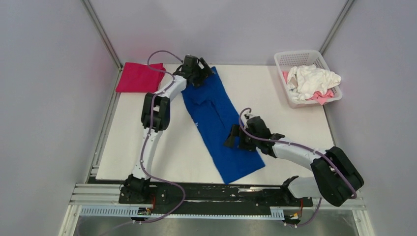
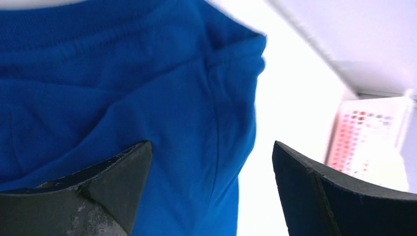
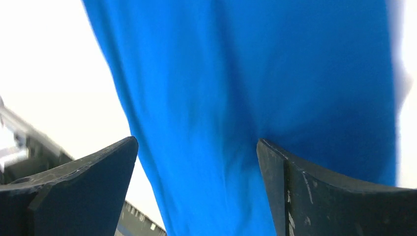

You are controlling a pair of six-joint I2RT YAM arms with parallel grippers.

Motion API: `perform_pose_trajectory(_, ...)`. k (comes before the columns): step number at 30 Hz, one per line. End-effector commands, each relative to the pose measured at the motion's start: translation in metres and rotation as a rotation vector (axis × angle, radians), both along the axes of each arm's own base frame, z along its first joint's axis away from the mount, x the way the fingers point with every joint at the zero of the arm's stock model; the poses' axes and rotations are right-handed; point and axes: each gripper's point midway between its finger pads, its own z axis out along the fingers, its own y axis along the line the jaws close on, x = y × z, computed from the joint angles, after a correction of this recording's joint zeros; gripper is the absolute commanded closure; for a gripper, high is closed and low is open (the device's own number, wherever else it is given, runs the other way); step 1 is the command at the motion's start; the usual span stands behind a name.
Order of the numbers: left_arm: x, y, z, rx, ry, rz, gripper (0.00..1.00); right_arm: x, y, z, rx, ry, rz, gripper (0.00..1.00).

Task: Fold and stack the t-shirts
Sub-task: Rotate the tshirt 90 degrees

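"The blue t-shirt [image 1: 219,125], where is it lying?"

"Mid-table [image 1: 295,132], already narrowed to a long strip. It runs on a slant from the far end, near the magenta t-shirt [image 1: 139,77], down toward the near edge."

"And the arms?"

"The left gripper [image 2: 211,147] is over the far end of the strip and the right gripper [image 3: 196,142] is over the near stretch, by its right-hand edge. Both have their jaws spread wide and neither has hold of anything. The wrist views are blurred, so I can't say whether the fingertips rest on the cloth or hang just above it."

"How will it handle?"

"I'd judge it soft, light and limp. It will sag from wherever it's pinched, and the layers may slide apart. The tabletop looks smooth, so a dragged end would probably pull the rest askew."

"Where to take hold, then?"

"At an end of the strip, close to a corner, biting through every layer at once. With one gripper per corner, the fold would come over square."

"The others?"

"The magenta one lies folded at the far left corner. A white t-shirt [image 1: 311,78] and a pale pink t-shirt [image 1: 322,97] are bunched in the basket [image 1: 281,58] at far right."
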Motion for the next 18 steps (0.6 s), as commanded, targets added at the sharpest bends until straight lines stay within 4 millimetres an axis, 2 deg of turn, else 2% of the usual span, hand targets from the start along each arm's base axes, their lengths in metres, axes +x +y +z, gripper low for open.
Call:
perform_pose_trajectory(1,0.012,-0.068,-0.046,-0.089,0.038,-0.196,0.0,-0.074,0.046,-0.007,0.027,0.112,0.289,0.0)
perform_pose_trajectory(2,0.016,-0.078,-0.064,-0.118,0.025,-0.21,0.0,-0.08,0.056,-0.004,0.018,0.088,0.353,0.0)
perform_pose_trajectory(3,0.016,-0.094,-0.056,-0.17,-0.001,-0.225,0.0,-0.084,0.066,-0.001,0.015,0.067,0.398,0.0)
perform_pose_trajectory(4,0.027,-0.103,-0.047,-0.227,-0.074,-0.217,0.0,-0.087,0.075,0.002,0.008,0.041,0.442,0.0)
perform_pose_trajectory(5,0.028,-0.109,-0.052,-0.243,-0.088,-0.203,0.0,-0.09,0.082,0.005,0.003,0.024,0.477,0.0)
perform_pose_trajectory(7,0.041,-0.114,-0.039,-0.278,-0.175,-0.174,0.0,-0.094,0.094,0.008,0.004,0.001,0.521,0.0)
perform_pose_trajectory(8,0.045,-0.117,-0.039,-0.288,-0.211,-0.172,0.0,-0.096,0.099,0.01,0.013,-0.009,0.536,0.0)
perform_pose_trajectory(9,0.051,-0.121,-0.025,-0.302,-0.257,-0.171,0.0,-0.098,0.103,0.01,0.022,-0.015,0.552,0.0)
perform_pose_trajectory(10,0.054,-0.123,-0.025,-0.312,-0.28,-0.171,0.0,-0.098,0.105,0.01,0.029,-0.021,0.562,0.0)
perform_pose_trajectory(11,0.058,-0.127,-0.01,-0.332,-0.335,-0.179,0.0,-0.097,0.107,0.009,0.03,-0.022,0.565,0.0)
perform_pose_trajectory(15,0.057,-0.131,-0.004,-0.337,-0.353,-0.182,0.0,-0.085,0.11,0.004,0.003,-0.031,0.512,0.0)
perform_pose_trajectory(17,0.053,-0.133,0.001,-0.32,-0.355,-0.213,0.0,-0.076,0.112,0.009,-0.002,-0.064,0.477,0.0)
perform_pose_trajectory(18,0.051,-0.134,0.012,-0.314,-0.365,-0.234,0.0,-0.073,0.112,0.013,-0.005,-0.081,0.468,0.0)
